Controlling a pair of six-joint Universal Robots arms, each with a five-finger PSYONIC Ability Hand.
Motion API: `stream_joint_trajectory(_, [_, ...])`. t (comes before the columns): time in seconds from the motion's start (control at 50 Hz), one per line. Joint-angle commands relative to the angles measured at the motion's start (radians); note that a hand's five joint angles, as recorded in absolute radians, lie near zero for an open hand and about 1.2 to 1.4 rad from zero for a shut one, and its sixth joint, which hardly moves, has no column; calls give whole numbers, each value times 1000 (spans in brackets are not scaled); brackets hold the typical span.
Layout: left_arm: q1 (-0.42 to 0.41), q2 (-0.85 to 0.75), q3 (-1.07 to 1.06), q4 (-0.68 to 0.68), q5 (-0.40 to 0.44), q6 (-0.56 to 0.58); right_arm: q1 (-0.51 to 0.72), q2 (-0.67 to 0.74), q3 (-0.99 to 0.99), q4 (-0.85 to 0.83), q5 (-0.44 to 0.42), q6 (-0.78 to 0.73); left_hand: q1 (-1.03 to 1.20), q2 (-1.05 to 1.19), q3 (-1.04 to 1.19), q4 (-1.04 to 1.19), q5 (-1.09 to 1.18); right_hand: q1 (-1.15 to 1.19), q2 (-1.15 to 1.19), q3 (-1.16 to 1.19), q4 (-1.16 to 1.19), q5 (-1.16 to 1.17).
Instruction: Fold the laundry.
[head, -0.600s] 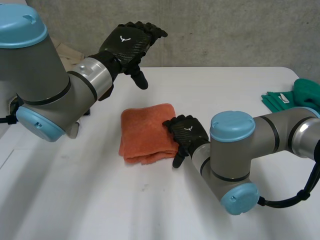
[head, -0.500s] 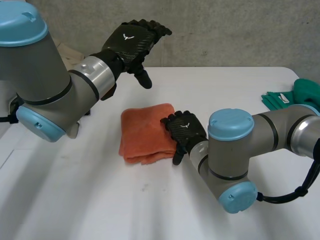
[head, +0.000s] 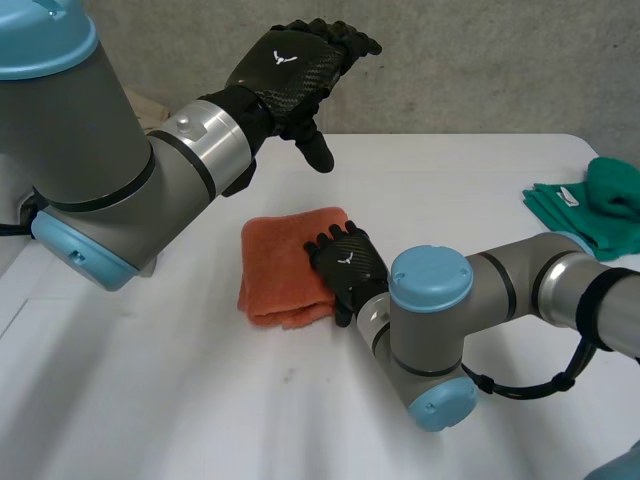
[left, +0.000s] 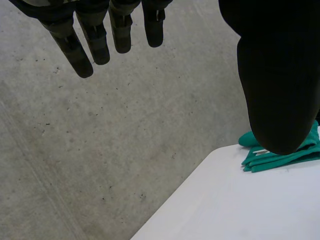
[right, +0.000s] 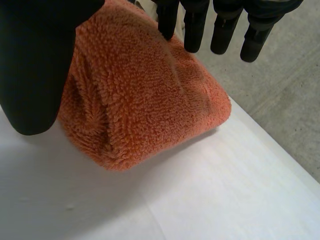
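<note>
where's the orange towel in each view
head view: orange towel mid-table, right hand over its edge nearest that arm.
right wrist view: orange towel under the right hand, beside its thumb.
left wrist view: aimed elsewhere, at the green cloth.
shared landmark: the white table.
</note>
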Motion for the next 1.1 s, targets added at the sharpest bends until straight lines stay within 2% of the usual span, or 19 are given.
stream_joint_trajectory(0.02, [4, -6, 0, 1, 0, 0, 7, 41, -33, -58, -7, -44, -13, -26, -36, -22, -46, 143, 128, 129, 138, 124])
stream_joint_trajectory(0.08, [5, -7, 0, 1, 2, -3, 7, 64, -56, -74, -12, -59, -13, -26, -36, -22, -46, 190, 175, 175, 185, 171])
stream_joint_trajectory(0.16, [8, -7, 0, 1, 3, -11, 7, 79, -76, -84, -9, -73, -13, -26, -36, -22, -46, 384, 369, 369, 378, 364])
stream_joint_trajectory(0.22, [11, -9, 0, 1, 3, -19, 6, 84, -93, -104, -10, -81, -13, -26, -36, -22, -46, 645, 630, 630, 640, 625])
stream_joint_trajectory(0.3, [13, -9, 0, 1, 3, -23, 7, 87, -103, -150, -15, -88, -13, -26, -36, -22, -46, 759, 744, 745, 754, 740])
stream_joint_trajectory(0.32, [13, -9, 0, 1, 3, -25, 7, 88, -106, -161, -16, -88, -13, -26, -36, -22, -46, 833, 818, 818, 827, 813])
stream_joint_trajectory(0.36, [14, -9, 0, 1, 3, -26, 3, 99, -122, -201, -25, -93, -13, -26, -36, -22, -46, 1132, 1117, 1117, 1126, 1112])
stream_joint_trajectory(0.38, [16, -9, 0, 1, 3, -26, 0, 104, -129, -212, -30, -94, -13, -26, -36, -22, -46, 1159, 1144, 1145, 1154, 1140])
stream_joint_trajectory(0.52, [25, -4, 0, 1, 2, -32, -48, 96, -237, -270, -44, -102, -13, -26, -36, -22, -46, 1160, 1145, 1145, 1154, 1140])
stream_joint_trajectory(0.62, [36, 20, -3, -4, -1, -48, -132, 64, -356, -347, -47, -56, -13, -26, -36, -22, -46, 1160, 1145, 1145, 1154, 1140])
stream_joint_trajectory(0.7, [43, 39, -6, -2, 0, -68, -251, 71, -502, -382, -68, -7, -13, -26, -36, -22, -46, 1160, 1145, 1145, 1154, 1140])
stream_joint_trajectory(0.8, [50, 45, -8, -4, 3, -83, -394, 102, -632, -350, -102, 36, -13, -26, -36, -22, -46, 1160, 1145, 1145, 1154, 1140])
stream_joint_trajectory(0.96, [47, 33, -8, -2, 3, -85, -653, 200, -763, -334, -215, 125, -13, -26, -36, -22, -46, 1160, 1145, 1145, 1154, 1140])
stream_joint_trajectory(1.1, [43, 22, -9, -4, 3, -83, -815, 291, -768, -365, -338, 206, -13, -26, -36, -22, -46, 1160, 1145, 1145, 1154, 1140])
